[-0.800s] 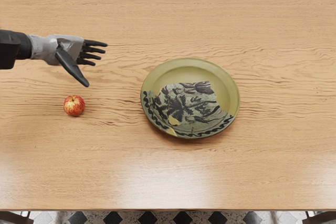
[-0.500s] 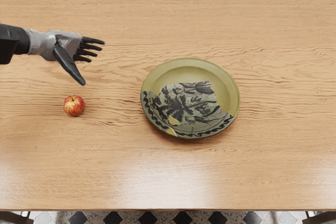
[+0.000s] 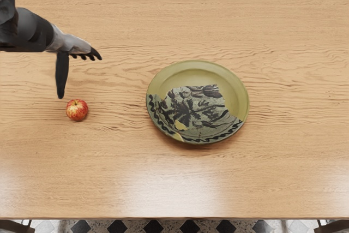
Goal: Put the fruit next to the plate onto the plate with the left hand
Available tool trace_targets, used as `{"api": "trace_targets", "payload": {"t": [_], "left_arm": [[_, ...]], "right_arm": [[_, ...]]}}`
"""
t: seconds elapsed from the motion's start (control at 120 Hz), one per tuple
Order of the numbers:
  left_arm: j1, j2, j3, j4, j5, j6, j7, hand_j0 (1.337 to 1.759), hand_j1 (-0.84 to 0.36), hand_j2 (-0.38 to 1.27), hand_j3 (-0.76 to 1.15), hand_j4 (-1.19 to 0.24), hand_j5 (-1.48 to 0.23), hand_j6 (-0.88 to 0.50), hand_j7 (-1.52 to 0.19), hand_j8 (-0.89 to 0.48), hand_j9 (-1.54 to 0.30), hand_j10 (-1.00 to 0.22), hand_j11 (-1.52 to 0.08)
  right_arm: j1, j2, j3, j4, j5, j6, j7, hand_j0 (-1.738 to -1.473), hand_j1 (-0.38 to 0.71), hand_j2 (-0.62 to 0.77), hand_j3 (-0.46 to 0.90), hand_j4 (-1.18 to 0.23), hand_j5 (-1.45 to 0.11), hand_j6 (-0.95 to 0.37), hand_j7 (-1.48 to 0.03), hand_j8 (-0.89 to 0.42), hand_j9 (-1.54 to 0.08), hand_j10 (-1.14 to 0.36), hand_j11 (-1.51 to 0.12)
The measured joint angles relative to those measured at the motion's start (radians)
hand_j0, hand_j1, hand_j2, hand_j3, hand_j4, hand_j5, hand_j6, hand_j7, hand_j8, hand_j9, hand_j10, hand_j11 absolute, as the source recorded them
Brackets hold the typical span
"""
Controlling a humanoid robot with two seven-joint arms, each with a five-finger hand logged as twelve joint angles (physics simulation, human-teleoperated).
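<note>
From where I'm standing, the left hand (image 3: 72,49) is hovering over the tabletop (image 3: 272,178) near its left end, with its arm reaching in from that side. The hand is open and holding nothing: the dark fingers (image 3: 90,55) are loosely spread, and 1 long digit is pointing straight down. The red apple (image 3: 77,109) is sitting on the wood just below that tip, not touching it. It is lying well to the left of the olive plate (image 3: 185,72), apart from its patterned rim.
</note>
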State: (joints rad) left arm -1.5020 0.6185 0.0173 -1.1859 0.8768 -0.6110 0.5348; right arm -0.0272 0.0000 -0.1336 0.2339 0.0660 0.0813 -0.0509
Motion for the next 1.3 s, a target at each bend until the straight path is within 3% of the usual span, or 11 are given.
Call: {"api": "trace_targets", "payload": {"t": [0.133, 0.375, 0.575, 0.725, 1.067, 1.3], "left_arm": [[0.015, 0.004, 0.015, -0.017, 0.012, 0.0, 0.055, 1.658, 0.27, 0.01, 0.0, -0.07, -0.08, -0.07, -0.08, -0.07, -0.08, -0.07, -0.08], [0.036, 0.016, 0.016, -0.033, 0.004, 0.0, 0.074, 1.658, 0.28, 0.01, 0.0, -0.06, -0.08, -0.06, -0.08, -0.06, -0.08, -0.06, -0.08], [0.064, 0.149, 0.024, -0.24, 0.011, 0.0, 0.076, 1.658, 0.28, 0.01, 0.0, -0.06, -0.08, -0.06, -0.08, -0.06, -0.08, -0.06, -0.08], [0.091, 0.156, 0.03, -0.309, 0.014, 0.014, 0.076, 1.658, 0.27, 0.01, 0.0, -0.07, -0.08, -0.07, -0.08, -0.07, -0.08, -0.07, -0.08], [0.098, 0.18, 0.029, -0.331, 0.056, 0.184, 0.076, 1.658, 0.29, 0.01, 0.0, -0.06, -0.07, -0.06, -0.07, -0.06, -0.07, -0.06, -0.07], [0.176, 0.156, 0.031, -0.33, 0.065, 0.261, 0.076, 1.658, 0.22, 0.02, 0.0, -0.12, -0.15, -0.12, -0.15, -0.12, -0.15, -0.12, -0.15]], "right_arm": [[0.002, 0.0, 0.0, -0.005, 0.0, 0.0, 0.001, -1.658, -0.33, 0.0, 0.0, -0.01, -0.02, -0.01, -0.02, -0.01, -0.02, -0.01, -0.02], [0.003, 0.0, 0.0, -0.007, 0.0, 0.0, 0.002, -1.658, -0.33, 0.0, 0.0, -0.01, -0.02, -0.01, -0.02, -0.01, -0.02, -0.01, -0.02], [0.007, 0.0, 0.0, -0.007, 0.0, 0.0, 0.002, -1.658, -0.33, 0.0, 0.0, -0.01, -0.02, -0.01, -0.02, -0.01, -0.02, -0.01, -0.02], [0.008, 0.0, -0.001, -0.007, 0.0, 0.0, 0.002, -1.658, -0.33, 0.0, 0.0, -0.01, -0.02, -0.01, -0.02, -0.01, -0.02, -0.01, -0.02], [0.009, 0.0, -0.001, -0.007, 0.0, 0.0, 0.002, -1.658, -0.33, 0.0, 0.0, -0.01, -0.02, -0.01, -0.02, -0.01, -0.02, -0.01, -0.02], [0.009, 0.0, -0.001, -0.007, 0.0, 0.0, 0.002, -1.658, -0.33, 0.0, 0.0, -0.01, -0.02, -0.01, -0.02, -0.01, -0.02, -0.01, -0.02]]}}
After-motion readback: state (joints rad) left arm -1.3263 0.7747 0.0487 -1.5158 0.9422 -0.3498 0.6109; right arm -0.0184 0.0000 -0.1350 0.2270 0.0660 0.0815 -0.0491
